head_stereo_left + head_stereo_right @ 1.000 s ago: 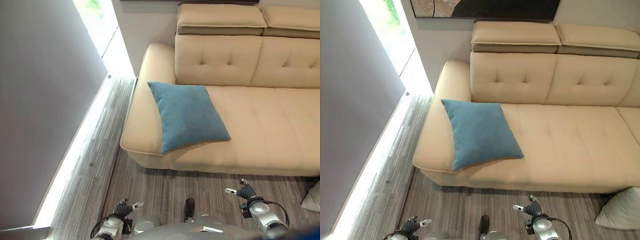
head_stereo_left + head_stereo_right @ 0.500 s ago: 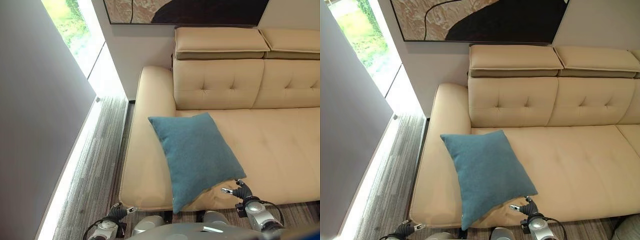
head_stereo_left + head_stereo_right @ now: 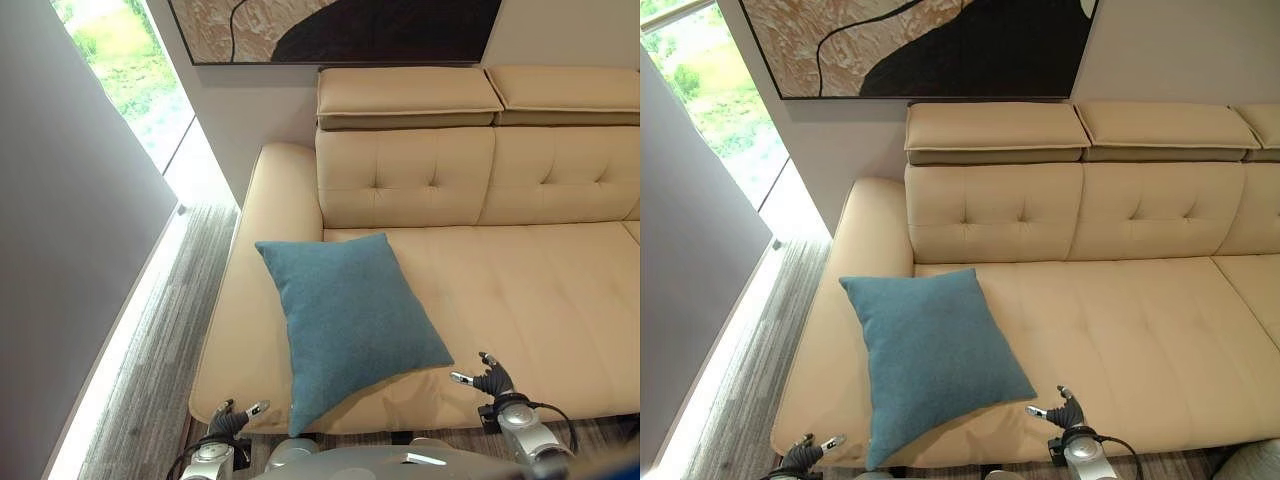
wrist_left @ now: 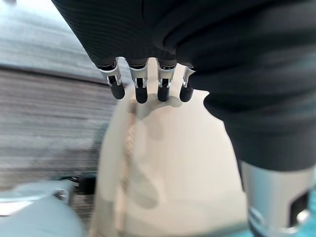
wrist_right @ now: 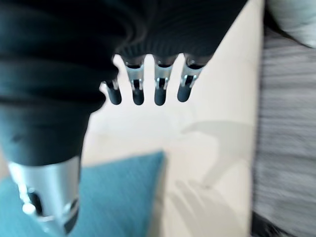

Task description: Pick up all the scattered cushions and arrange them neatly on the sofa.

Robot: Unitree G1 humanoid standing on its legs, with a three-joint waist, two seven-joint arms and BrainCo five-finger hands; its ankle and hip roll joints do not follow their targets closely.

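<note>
Left eye view, nearest first: left hand (image 3: 232, 418) low at the sofa's (image 3: 520, 290) front edge, fingers loose, holding nothing. Right hand (image 3: 489, 378) over the seat's front, fingers relaxed and empty too. Blue cushion (image 3: 350, 320) lies flat on the seat between the hands, its near corner over the front edge beside the left hand, its right corner just left of the right hand; no contact. Grey cushion (image 3: 1252, 463) on the floor, far right. Beyond: backrest, wall picture (image 3: 930, 45), window (image 3: 125, 70).
</note>
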